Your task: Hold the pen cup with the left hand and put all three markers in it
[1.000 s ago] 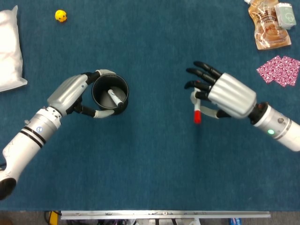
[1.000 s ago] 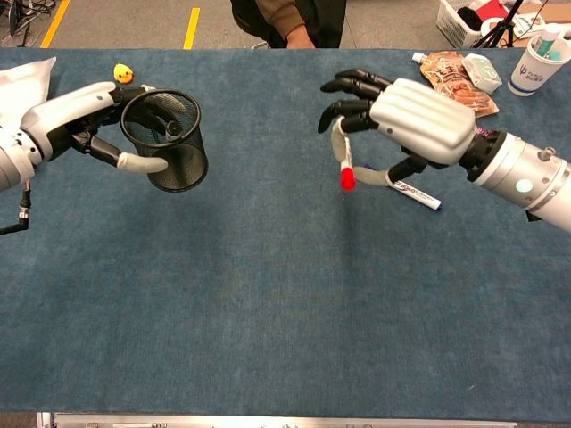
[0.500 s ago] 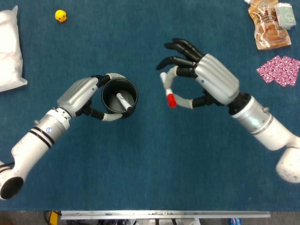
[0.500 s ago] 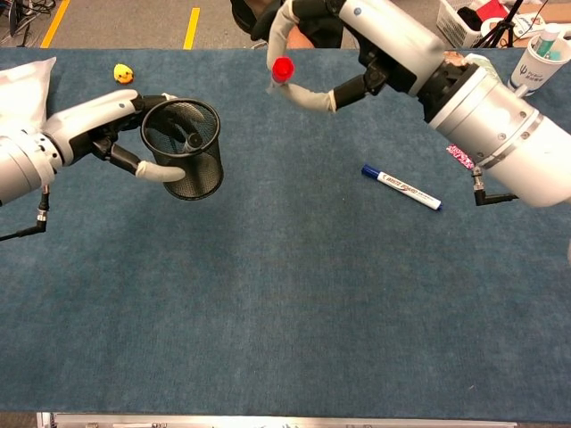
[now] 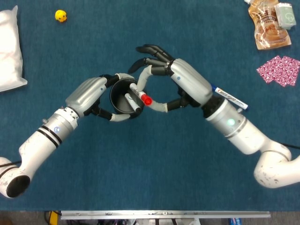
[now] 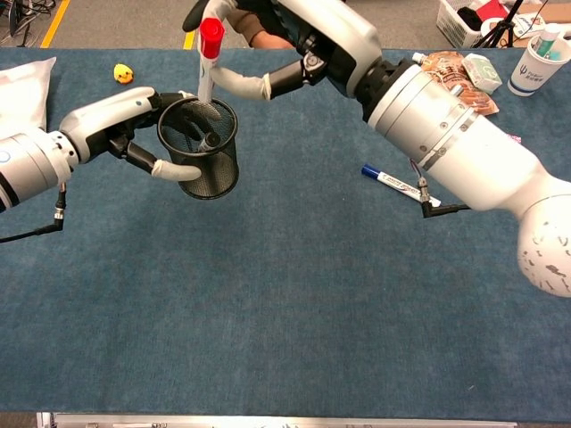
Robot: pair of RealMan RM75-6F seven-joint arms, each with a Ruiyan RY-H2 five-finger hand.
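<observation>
I see the left hand (image 5: 91,96) wrapped around the black mesh pen cup (image 6: 203,150), fingers curled on its wall from the left and under its lower rim. The cup is left of centre in both views, held above the blue table cloth (image 5: 154,178). From the head view I see one marker already inside (image 5: 133,103), lying slanted against the cup's inner wall.

The right hand (image 5: 176,84) reaches in from the right, just above and right of the cup. Its thumb and a finger pinch the red-capped marker (image 6: 208,55); the other fingers are spread apart toward the upper left. In the chest view this marker stands close to upright, red cap on top, with its lower end at the cup's far rim; I cannot tell whether the tip is already inside. In the head view its red cap shows at the cup's right edge.

The blue-capped marker (image 6: 399,186) lies flat on the cloth right of centre, well apart from the cup, partly under the right forearm in the head view.

Elsewhere:
- a small yellow toy (image 5: 61,16), upper left
- a white bag (image 5: 9,49) at the left edge
- a snack pouch (image 5: 268,26), upper right
- a pink patterned packet (image 5: 280,70)
- a paper cup (image 6: 542,61), upper right of the chest view
</observation>
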